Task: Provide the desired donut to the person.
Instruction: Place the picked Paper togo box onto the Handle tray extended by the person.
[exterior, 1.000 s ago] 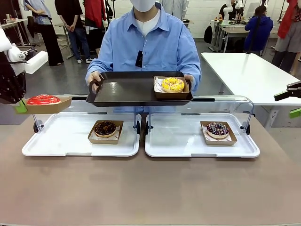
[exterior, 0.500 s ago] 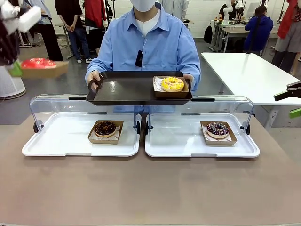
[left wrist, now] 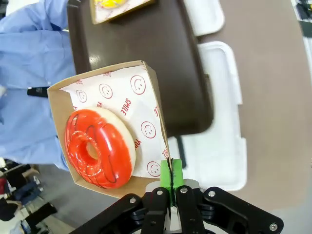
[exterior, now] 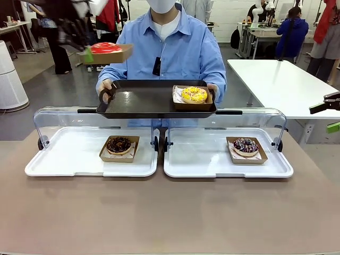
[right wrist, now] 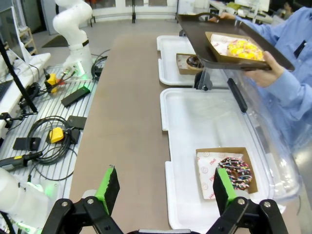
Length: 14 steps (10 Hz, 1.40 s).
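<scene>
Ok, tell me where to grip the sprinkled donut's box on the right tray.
Pinch the box's near wall, one finger inside and one outside, coming from above on the robot's side. The carton is shallow and open, the donut fills its middle, and the clear cover stands behind it.

Dark tray [exterior: 139,104], left half bare, yellow donut box [exterior: 194,97] blocking right end, clear lids [exterior: 58,116] seemingly raised

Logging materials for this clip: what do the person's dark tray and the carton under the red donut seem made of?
Dark tray: probably moulded plastic, matte with a faint sheen, one-piece rounded rim. Carton: thin brown cardboard, dull, with folded walls; inside it a white printed paper liner.
</scene>
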Tool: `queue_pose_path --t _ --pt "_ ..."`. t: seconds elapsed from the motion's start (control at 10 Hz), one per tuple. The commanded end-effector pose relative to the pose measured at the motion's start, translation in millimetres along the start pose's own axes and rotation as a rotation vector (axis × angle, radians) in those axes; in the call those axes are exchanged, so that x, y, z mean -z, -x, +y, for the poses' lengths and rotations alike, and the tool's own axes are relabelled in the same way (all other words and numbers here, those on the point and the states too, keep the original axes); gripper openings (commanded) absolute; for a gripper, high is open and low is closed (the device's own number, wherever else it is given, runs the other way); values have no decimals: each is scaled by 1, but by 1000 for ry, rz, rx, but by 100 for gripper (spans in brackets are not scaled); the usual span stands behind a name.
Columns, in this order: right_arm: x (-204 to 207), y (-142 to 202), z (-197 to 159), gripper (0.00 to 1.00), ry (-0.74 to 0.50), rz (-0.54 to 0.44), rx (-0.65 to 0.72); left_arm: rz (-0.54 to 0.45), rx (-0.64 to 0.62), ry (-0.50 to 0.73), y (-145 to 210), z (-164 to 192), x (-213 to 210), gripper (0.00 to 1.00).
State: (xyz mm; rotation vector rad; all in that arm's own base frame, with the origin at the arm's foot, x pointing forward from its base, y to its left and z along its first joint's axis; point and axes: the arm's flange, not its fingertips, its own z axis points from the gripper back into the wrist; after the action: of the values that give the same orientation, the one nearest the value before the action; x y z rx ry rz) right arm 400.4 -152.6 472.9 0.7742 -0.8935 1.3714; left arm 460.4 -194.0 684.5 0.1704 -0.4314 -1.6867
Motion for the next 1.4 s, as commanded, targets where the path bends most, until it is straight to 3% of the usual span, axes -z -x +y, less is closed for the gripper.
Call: queue_pose_path --t 0.0,0.2,0.7,1.2,1.3 --pt "-1 0 2 100 -5 3 -3 -3 -29 10 -7 36 28 1" --pt "-1 0 2 100 -5 3 -3 7 -75 80 -5 59 70 1" --pt "-1 0 2 100 -5 3 -3 11 -100 208 12 52 138 1" --pt "-1 0 2 100 -5 3 -3 13 -73 251 11 43 159 1" --pt "-1 0 2 100 -5 3 -3 8 -72 258 11 43 159 55"
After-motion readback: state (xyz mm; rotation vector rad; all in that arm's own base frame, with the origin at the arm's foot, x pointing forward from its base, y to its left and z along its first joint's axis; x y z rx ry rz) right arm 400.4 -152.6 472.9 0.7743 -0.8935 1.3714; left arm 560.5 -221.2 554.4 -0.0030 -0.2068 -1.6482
